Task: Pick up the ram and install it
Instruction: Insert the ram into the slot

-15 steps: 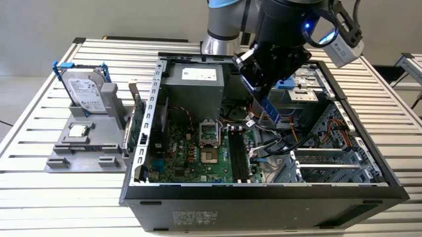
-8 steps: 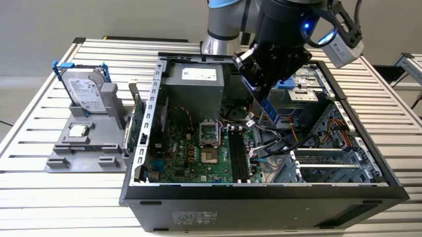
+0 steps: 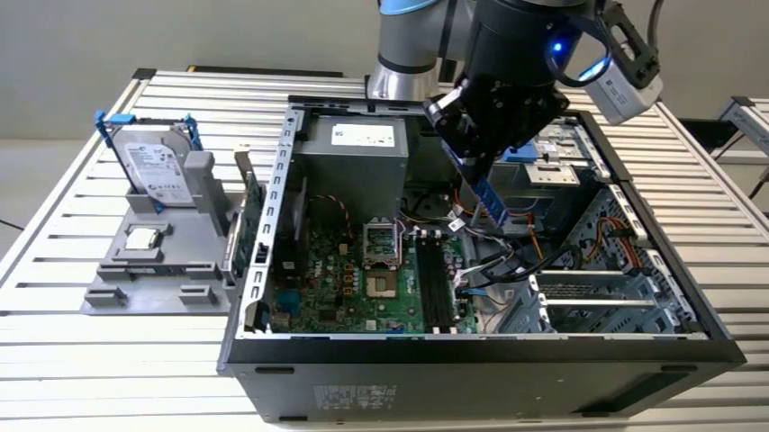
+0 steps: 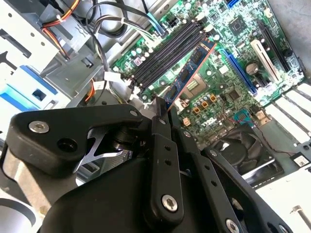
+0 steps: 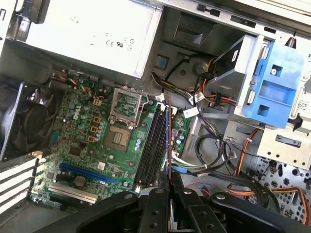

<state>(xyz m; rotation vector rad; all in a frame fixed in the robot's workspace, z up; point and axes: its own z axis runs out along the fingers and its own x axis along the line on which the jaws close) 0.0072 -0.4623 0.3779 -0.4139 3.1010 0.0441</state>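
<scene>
The black two-fingered pincer (image 3: 477, 155) is clamped near the middle of the long, thin blue circuit-board ram stick (image 3: 488, 202). The stick hangs tilted over the green motherboard (image 3: 348, 270) inside the open black metal computer case (image 3: 481, 355), near the black memory slots (image 5: 151, 145) but not seated. Risky bit imo: gripped near the middle, the stick could pivot or come down skewed and jam on a slot edge, or snag the loose cables (image 3: 511, 256) just beside. Count: one ram stick, one pincer, four slots by the look of it.

The long, thin ram (image 4: 190, 70), pinched in the jaws, hangs well above and to one side of the motherboard's black slots (image 4: 165, 53).
</scene>
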